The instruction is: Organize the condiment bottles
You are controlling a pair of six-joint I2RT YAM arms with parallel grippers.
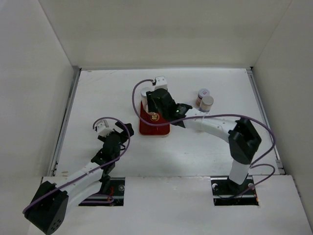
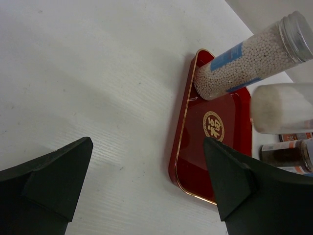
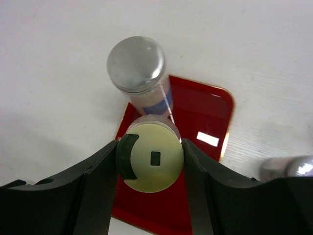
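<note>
Yellow-capped bottle (image 3: 149,157) | clamped in right gripper (image 3: 151,145) over tray (image 3: 205,113) | left gripper (image 2: 147,145) wide

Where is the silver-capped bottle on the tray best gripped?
Probably high on its round body, from above: the silver-capped bottle stands upright in the tray corner. Close on the sides clear of the yellow-capped bottle held beside it in the right claw.

Silver-capped bottle (image 3: 136,63) upright on red tray (image 3: 208,110); yellow-green-capped bottle (image 3: 150,157) just beside; two bottles (image 1: 206,101) together, well apart.
</note>
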